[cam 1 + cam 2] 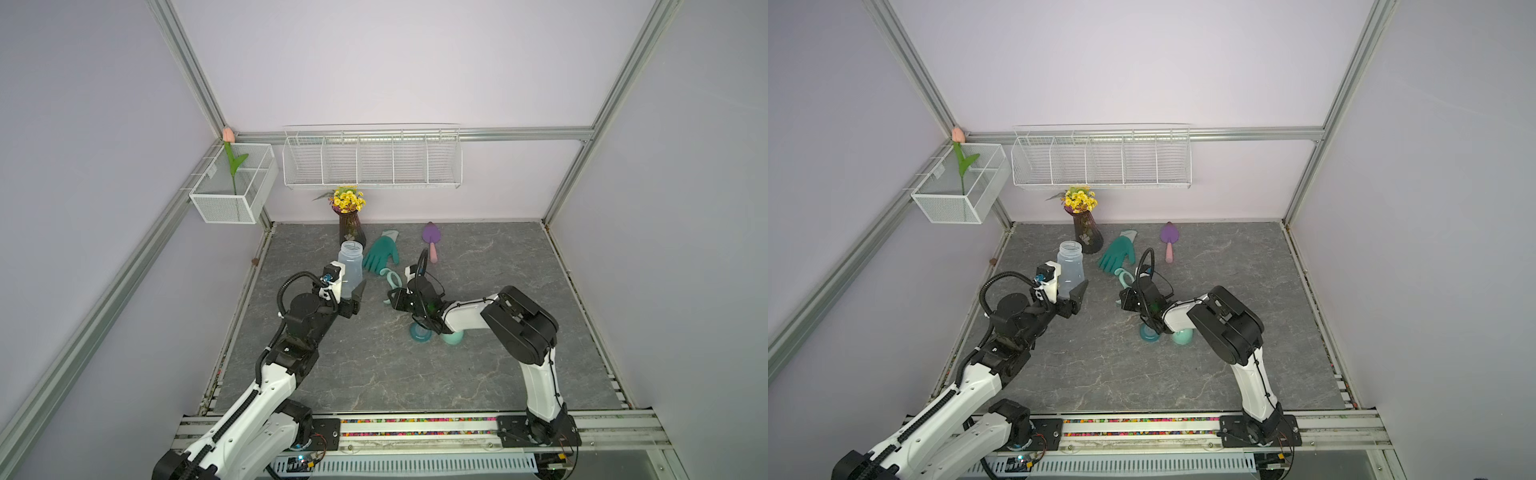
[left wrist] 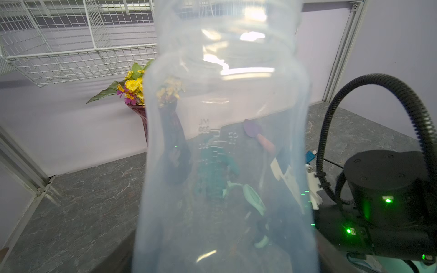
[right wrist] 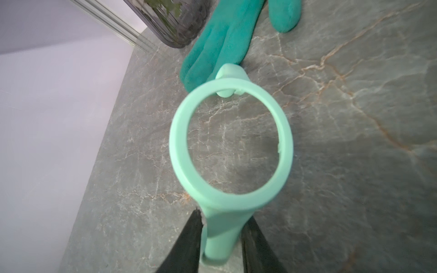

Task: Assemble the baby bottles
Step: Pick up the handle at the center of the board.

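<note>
**Bottle in left, ring handle pinched in right**

We have the grey table [image 1: 498, 374] with both arms reaching toward its middle. The left gripper [image 1: 350, 287] has its jaws set wide and clamped on the lower body of the bottle [image 1: 351, 262]. The bottle is upright, mouth up, just in front of the vase [image 1: 351, 228]. We read that as presenting the open neck so parts can go on from above. We cannot tell if its base is clear of the table.

The right gripper [image 3: 223, 216] sits low nearby, jaws nearly together and pressed on both sides of one handle of the ring [image 3: 178, 146]. Gripping the handle leaves the hoop free to pass over the neck. The ring's far handle is by the glove [image 3: 224, 35] fingertips. We cannot tell if it is lifted.

The collar [image 1: 417, 337] and cap [image 1: 453, 338] lie side by side on the table under the right forearm, partly hidden. We cannot spot the straw.

Our judgement is that this is an early stage. Nothing is mounted yet, and the ring goes onto the bottle next.
</note>
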